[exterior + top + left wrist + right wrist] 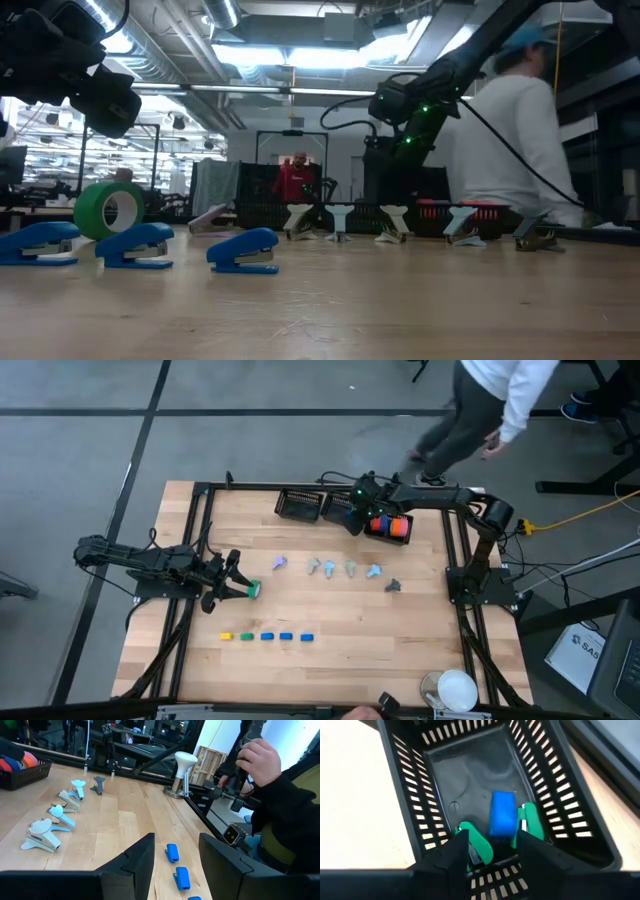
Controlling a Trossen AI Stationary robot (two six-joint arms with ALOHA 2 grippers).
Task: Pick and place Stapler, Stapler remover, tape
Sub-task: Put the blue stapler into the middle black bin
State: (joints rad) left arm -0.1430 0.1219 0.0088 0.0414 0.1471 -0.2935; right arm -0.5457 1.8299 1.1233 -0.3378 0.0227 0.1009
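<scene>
**Blue stapler in the basket under the right gripper**

Nearest the table's front edge runs a row of small staplers (265, 636), one yellow, one green, three blue. The left gripper (232, 575) waits beside a green tape roll (253, 590), fingers apart, empty. Beyond lie pastel staple removers (325, 567). At the back, the right gripper (490, 851) hangs over a black basket (410, 795), fingers parted around nothing, a blue stapler (501, 813) and two green ones lying below.
</scene>
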